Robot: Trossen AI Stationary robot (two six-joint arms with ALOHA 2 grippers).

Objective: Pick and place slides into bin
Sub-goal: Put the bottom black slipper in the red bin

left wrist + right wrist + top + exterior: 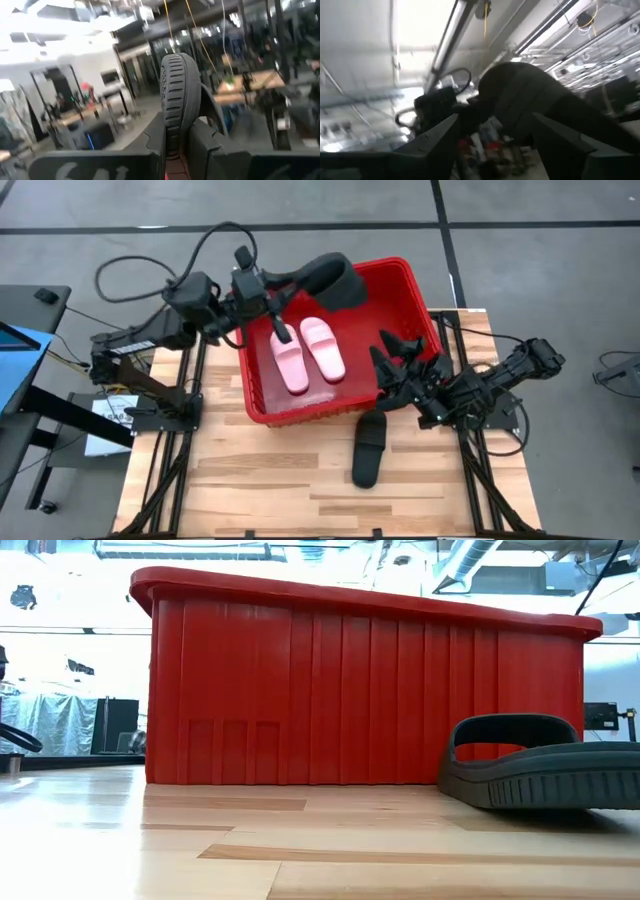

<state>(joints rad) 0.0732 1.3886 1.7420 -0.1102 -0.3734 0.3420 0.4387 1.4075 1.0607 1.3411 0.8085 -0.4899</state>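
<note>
1. Left gripper (272,298), jaws clenched on a black slide (325,278), holds it over the bin (400,292) at upper centre.
2. Right gripper (392,358), jaws released, sits over the bin's right rim, the second black slide (369,446) on the worktop (250,480) lying lengthwise down-frame below it.
3. Two pink slides (308,352) lie in the bin.

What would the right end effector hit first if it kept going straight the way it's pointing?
Probably the black slide that the left end effector holds up over the red bin. The right end effector, open at the bin's right rim, looks up toward it, though how far off it is stays unclear.
</note>
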